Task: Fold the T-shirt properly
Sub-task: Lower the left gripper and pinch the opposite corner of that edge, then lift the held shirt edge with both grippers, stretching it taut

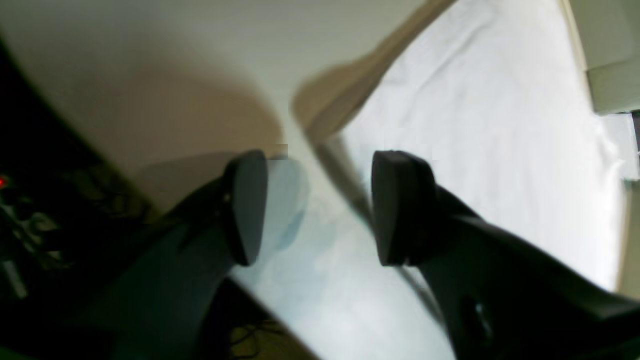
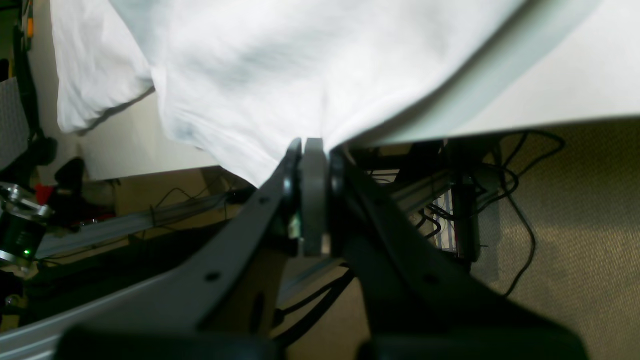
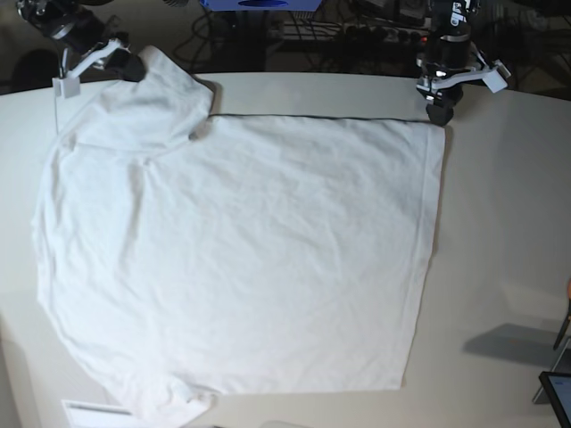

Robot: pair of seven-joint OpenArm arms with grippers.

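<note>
The white T-shirt (image 3: pixel 250 259) lies spread over the pale table (image 3: pixel 508 223), one part folded over at the far left. My right gripper (image 3: pixel 134 64) is at the far left corner, shut on a bunched edge of the T-shirt (image 2: pixel 275 60); in the right wrist view the gripper (image 2: pixel 312 147) pinches the cloth, which is lifted off the table edge. My left gripper (image 3: pixel 437 114) hangs at the far right corner of the shirt. In the left wrist view that gripper (image 1: pixel 320 207) is open, with blurred cloth (image 1: pixel 500 125) beneath and nothing between the fingers.
Cables (image 2: pixel 520 200) and a metal frame hang below the table edge in the right wrist view. A white label (image 3: pixel 89 412) lies at the front left edge. A dark device (image 3: pixel 558 392) stands at the front right. Cables and a blue box (image 3: pixel 259 4) sit behind the table.
</note>
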